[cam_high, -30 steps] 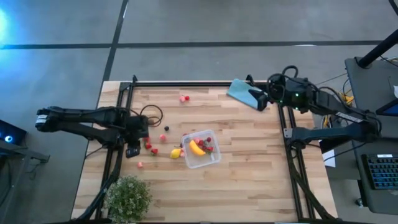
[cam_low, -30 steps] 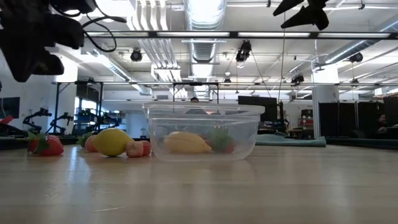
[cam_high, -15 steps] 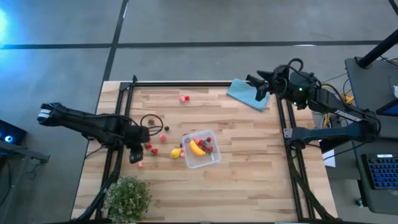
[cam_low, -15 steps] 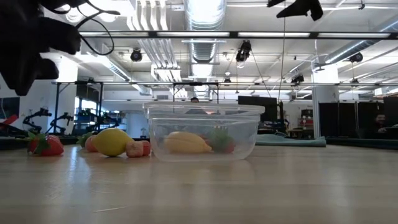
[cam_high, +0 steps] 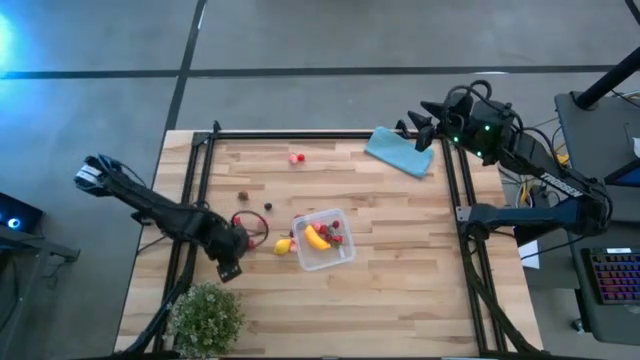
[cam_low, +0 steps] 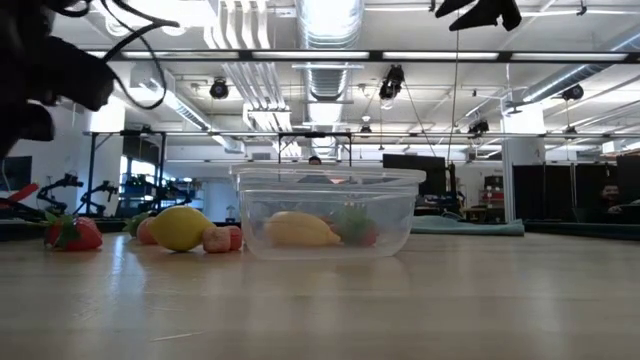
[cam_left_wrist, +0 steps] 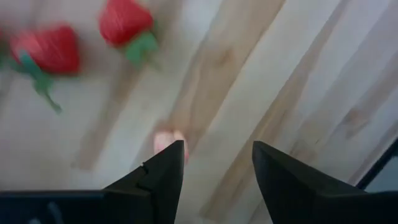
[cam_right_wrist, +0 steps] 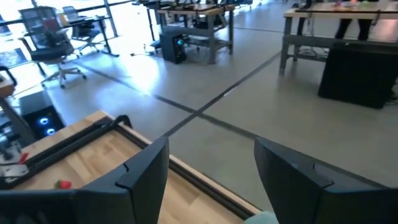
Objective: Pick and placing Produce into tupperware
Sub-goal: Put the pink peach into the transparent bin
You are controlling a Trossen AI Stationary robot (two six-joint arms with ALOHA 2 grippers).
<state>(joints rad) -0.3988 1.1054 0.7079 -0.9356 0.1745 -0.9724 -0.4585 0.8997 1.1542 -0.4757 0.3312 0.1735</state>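
Note:
The clear tupperware (cam_high: 323, 240) stands mid-table with a yellow banana (cam_high: 317, 237) and red pieces inside. A lemon (cam_high: 283, 246) lies against its left side. In the low view, the lemon (cam_low: 180, 227) and a red strawberry (cam_low: 72, 233) rest on the wood left of the tupperware (cam_low: 328, 210). My left gripper (cam_high: 230, 268) is open, low over the table's near left. In its wrist view my left gripper (cam_left_wrist: 217, 149) has a small pink piece (cam_left_wrist: 168, 140) just beyond one fingertip and two strawberries (cam_left_wrist: 53, 50) farther off. My right gripper (cam_high: 425, 133) waits open, raised at the far right.
A leafy green plant (cam_high: 207, 318) stands at the near left corner, close to my left gripper. A folded teal cloth (cam_high: 400, 152) lies at the far right. A pink piece (cam_high: 296, 158) sits near the far edge, and two dark pieces (cam_high: 242, 196) left of centre. Black frame rails (cam_high: 195, 170) line both sides.
My left gripper has gone toward the table's near edge and a little right, ending over the pink piece near the plant. My right gripper has risen and drawn back toward the far right corner, off the teal cloth. The produce and the tupperware have stayed put.

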